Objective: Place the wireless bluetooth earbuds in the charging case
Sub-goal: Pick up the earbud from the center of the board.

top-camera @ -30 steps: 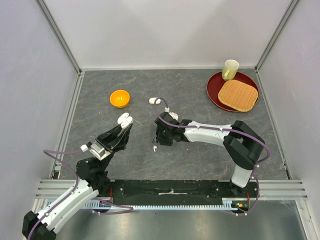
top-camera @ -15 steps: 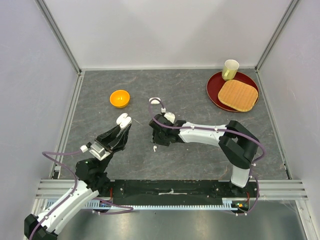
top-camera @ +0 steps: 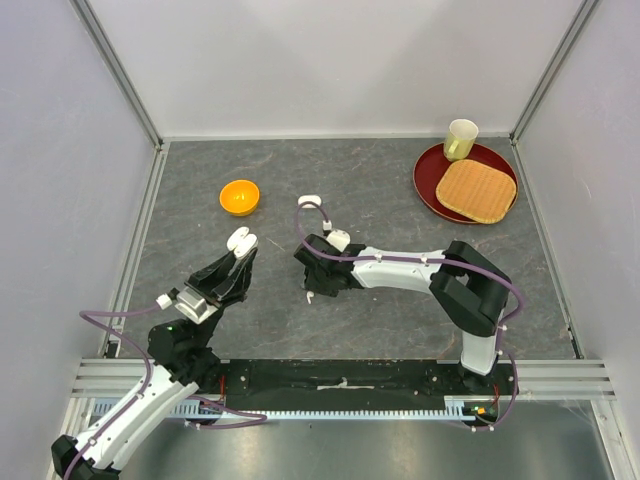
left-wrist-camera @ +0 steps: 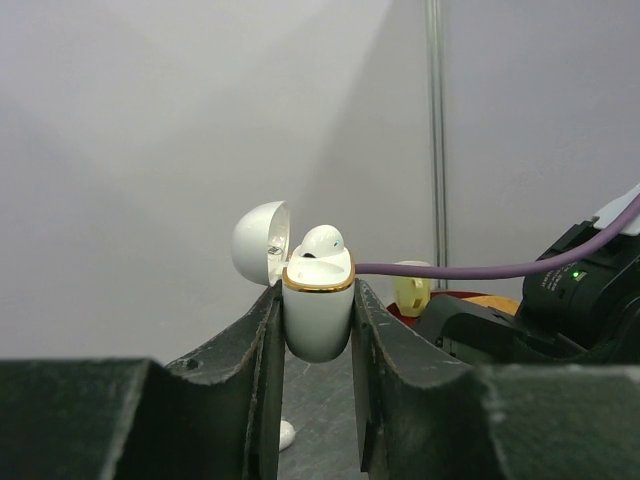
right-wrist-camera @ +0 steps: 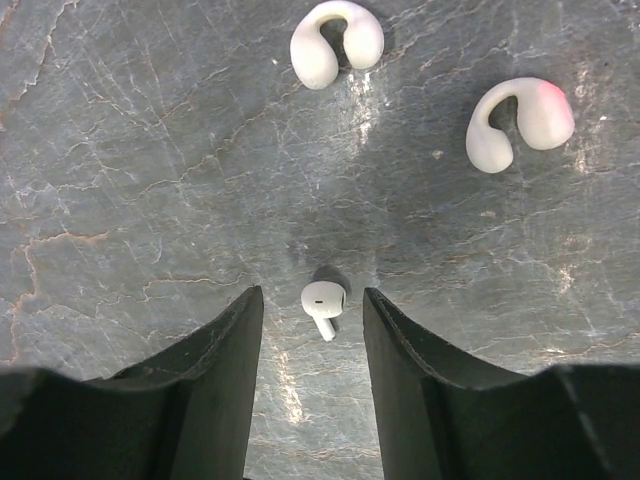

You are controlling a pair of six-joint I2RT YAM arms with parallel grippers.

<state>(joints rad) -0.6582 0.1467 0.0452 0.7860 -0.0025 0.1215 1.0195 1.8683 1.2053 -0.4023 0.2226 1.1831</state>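
My left gripper [top-camera: 240,254] is shut on a white charging case [left-wrist-camera: 318,320] with a gold rim, held up off the table. Its lid is swung open to the left, and one white earbud [left-wrist-camera: 322,240] sits in its top. My right gripper [right-wrist-camera: 311,292] points down at the grey table, open, its fingers on either side of a small stemmed white earbud [right-wrist-camera: 323,300] that lies flat and untouched. This earbud [top-camera: 310,297] also shows in the top view at the gripper's tip. Two hook-shaped white earbuds [right-wrist-camera: 336,40] [right-wrist-camera: 520,122] lie further out on the table.
An orange bowl [top-camera: 239,196] stands at the back left. At the back right, a red plate [top-camera: 430,185] carries a woven mat [top-camera: 476,188] and a pale yellow cup [top-camera: 460,139]. A small white object [top-camera: 309,200] lies behind the right gripper. Walls enclose the table.
The right gripper has moved left and now straddles the stemmed earbud. The left gripper has shifted slightly left with the case still in it.
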